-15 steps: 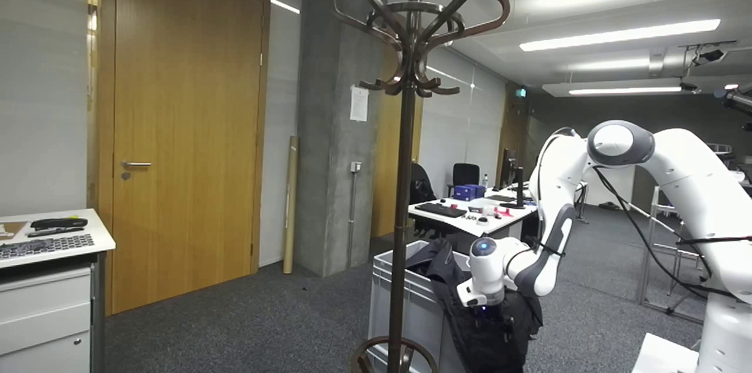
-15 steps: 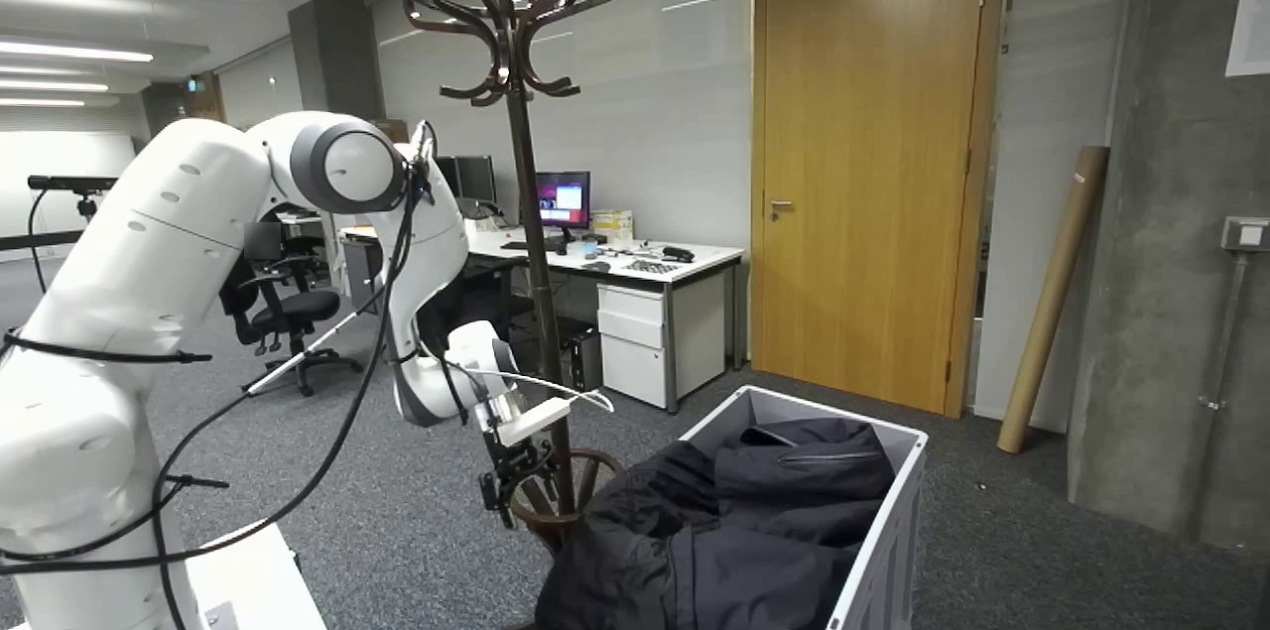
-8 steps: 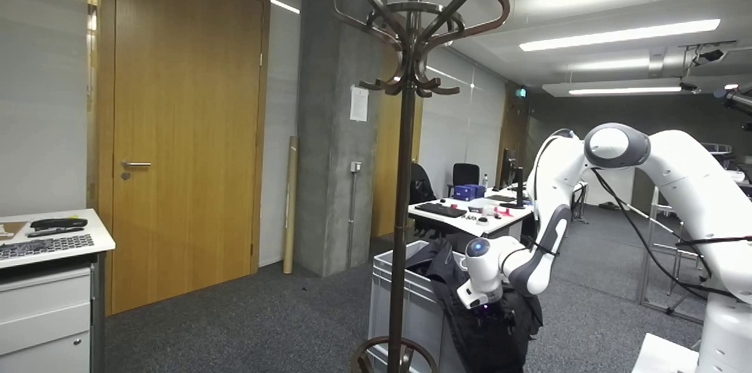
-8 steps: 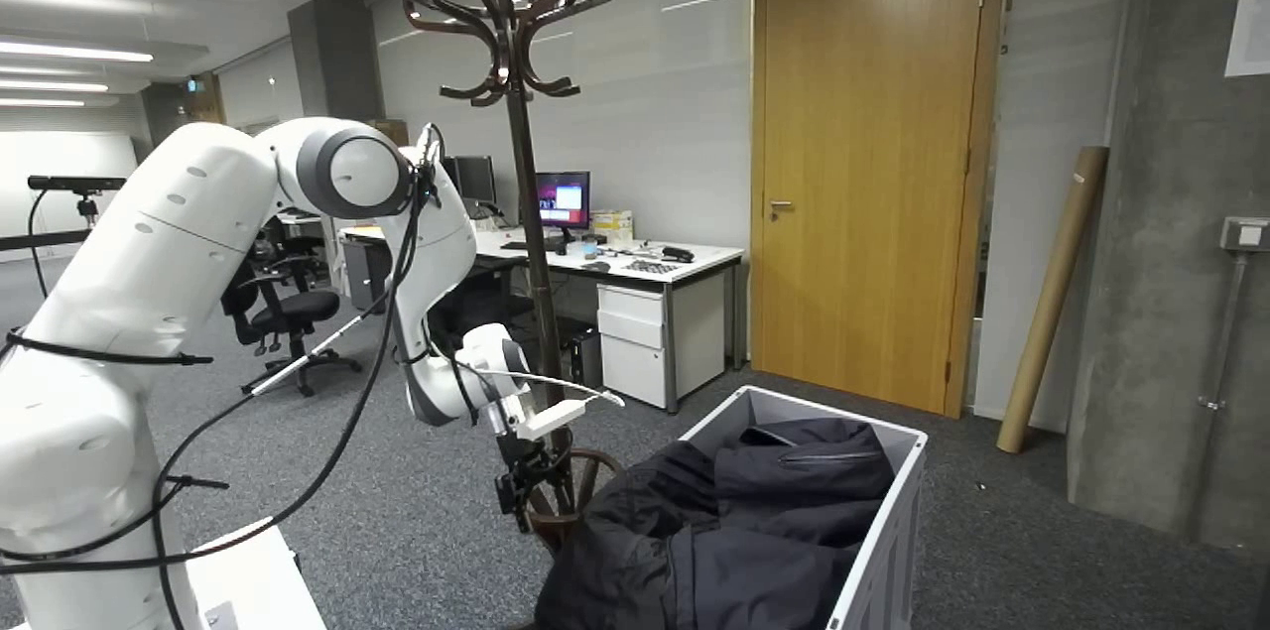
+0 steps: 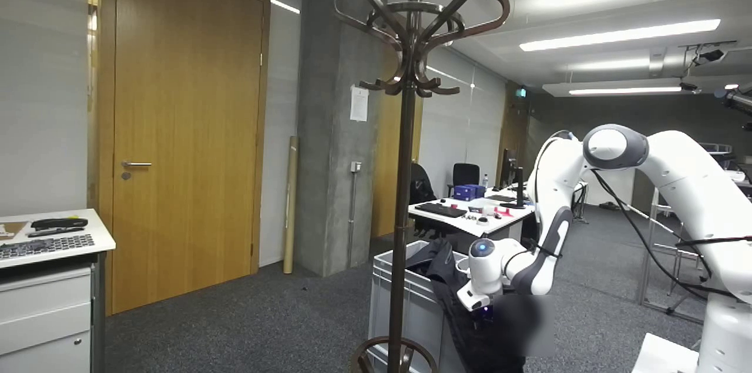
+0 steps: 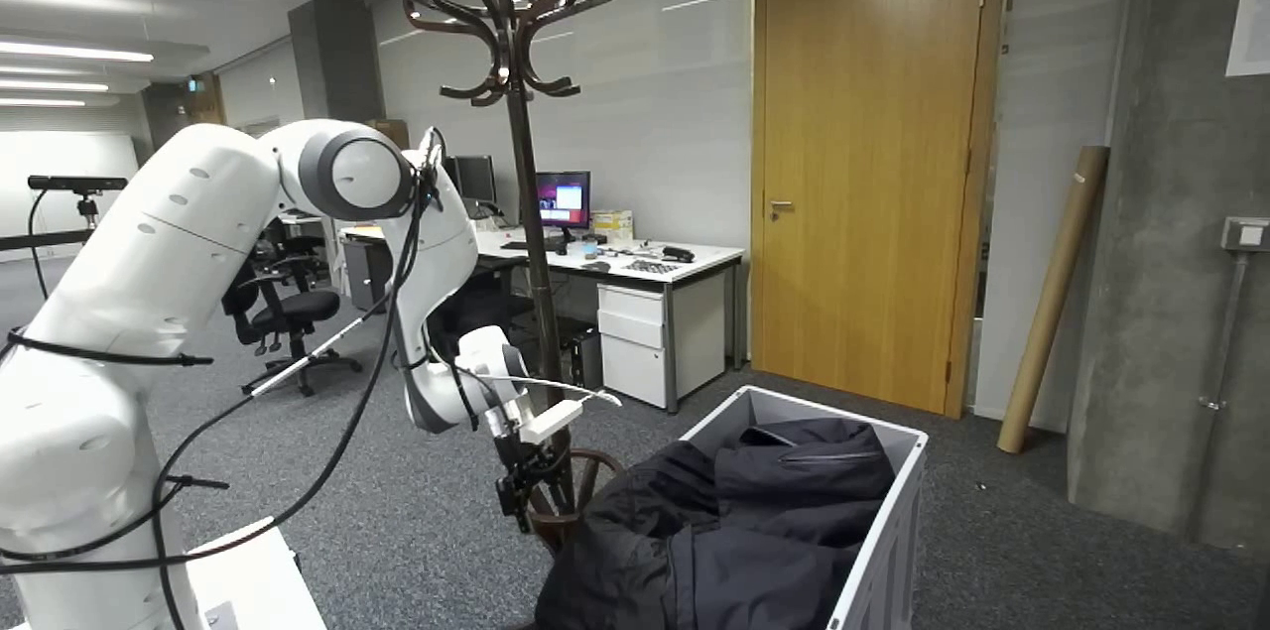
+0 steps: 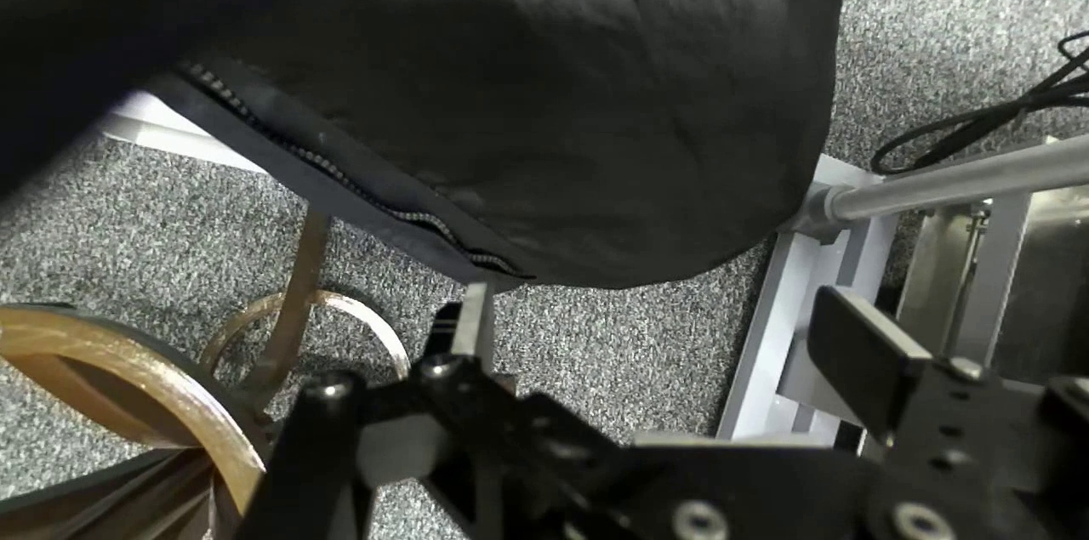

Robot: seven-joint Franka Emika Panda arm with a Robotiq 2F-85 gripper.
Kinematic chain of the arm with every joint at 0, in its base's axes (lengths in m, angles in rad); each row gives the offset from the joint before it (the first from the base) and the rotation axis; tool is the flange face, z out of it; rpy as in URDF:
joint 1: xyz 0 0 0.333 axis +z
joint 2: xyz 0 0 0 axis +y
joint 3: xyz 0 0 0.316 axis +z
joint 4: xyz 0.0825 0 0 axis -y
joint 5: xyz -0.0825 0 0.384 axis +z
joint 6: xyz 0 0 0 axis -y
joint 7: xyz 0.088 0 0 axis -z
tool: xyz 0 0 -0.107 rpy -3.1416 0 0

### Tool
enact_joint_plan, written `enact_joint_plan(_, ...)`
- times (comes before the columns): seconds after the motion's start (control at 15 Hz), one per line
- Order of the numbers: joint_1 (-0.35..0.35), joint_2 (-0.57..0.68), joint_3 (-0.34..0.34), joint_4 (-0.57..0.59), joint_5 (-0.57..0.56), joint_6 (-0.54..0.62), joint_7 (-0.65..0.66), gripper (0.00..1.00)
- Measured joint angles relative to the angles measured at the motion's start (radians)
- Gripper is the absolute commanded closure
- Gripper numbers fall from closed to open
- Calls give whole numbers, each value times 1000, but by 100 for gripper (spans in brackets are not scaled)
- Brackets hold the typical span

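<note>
While the two fingers (image 7: 474,323) of the gripper (image 7: 652,310) stand spread well apart, they have hold of nothing — between them the wrist view shows only grey carpet (image 7: 595,353) and part of a pale metal frame (image 7: 787,310), down below. Just past the fingertips, up the view, comes a dark garment (image 7: 612,140): it lies ahead of the jaws rather than between them, and that is the relation that counts. Its zip (image 7: 332,170) runs aslant, from upper left down to the lower edge, ending close by the left-hand finger in that view; whether cloth and finger touch, I cannot tell.

Left of the fingers curves a brown ring of the coat stand (image 7: 153,387). Both exterior views show dark cloth (image 6: 734,551) heaped in a grey crate (image 6: 898,521) and draped over its side — one garment or several, the folds do not say. The gripper hangs near that drape, low and pointing down. Farther back come a white desk (image 6: 707,259), a wooden door (image 6: 863,164) and, between door and concrete pillar (image 6: 1181,134), a tall brown tube (image 6: 1052,303), leaning.
</note>
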Motion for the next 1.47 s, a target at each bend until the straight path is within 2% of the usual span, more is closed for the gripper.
enact_joint_plan(0.33,-2,19,-36,7,-47,-1,-93,0)
enact_joint_plan(0.8,6,52,-65,62,-162,-1,-93,0)
enact_joint_plan(0.87,9,61,-65,73,-169,-1,-92,8)
enact_joint_plan(0.93,13,72,-65,82,-172,-1,-92,28)
enact_joint_plan(1.07,17,91,-65,95,-172,-1,-91,40)
enact_joint_plan(1.47,19,116,-65,122,-160,-4,-38,88)
